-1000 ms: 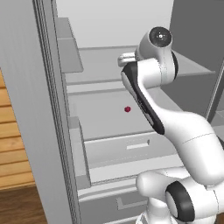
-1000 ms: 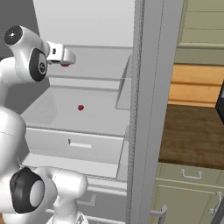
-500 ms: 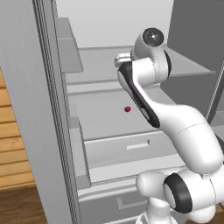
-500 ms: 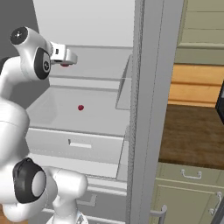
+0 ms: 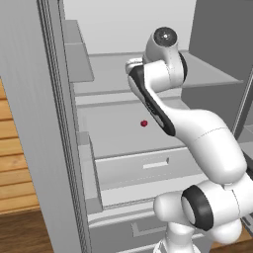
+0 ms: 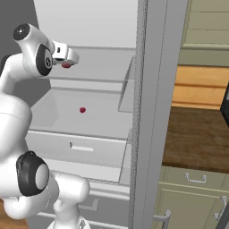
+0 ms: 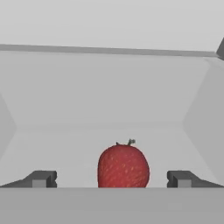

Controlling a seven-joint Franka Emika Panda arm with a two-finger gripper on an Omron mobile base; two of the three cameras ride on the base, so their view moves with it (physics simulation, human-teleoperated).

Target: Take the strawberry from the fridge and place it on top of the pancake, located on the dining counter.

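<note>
The fridge (image 5: 29, 123) stands open, showing its white shelves. The strawberry (image 5: 144, 123) (image 6: 82, 109), a red berry, lies on the upper shelf. My gripper (image 6: 74, 57) is inside the fridge at the level of that shelf, close to the berry. In the hand view the strawberry (image 7: 123, 165) stands upright low in the middle, and my gripper (image 7: 111, 178) is open, with its fingertips (image 7: 41, 178) wide apart on either side and not touching it. The pancake is out of view.
The open fridge door (image 6: 152, 112) stands close on the right, and door bins (image 5: 81, 59) jut out on the left. A drawer front (image 5: 148, 165) sits below the lower shelf. Right of the door is a dark brown wooden countertop (image 6: 197, 134) over olive cabinets; I cannot tell whether it is the dining counter.
The arm's upper links have swung a little further over the shelves. The strawberry has not moved and the jaws stay wide apart.
</note>
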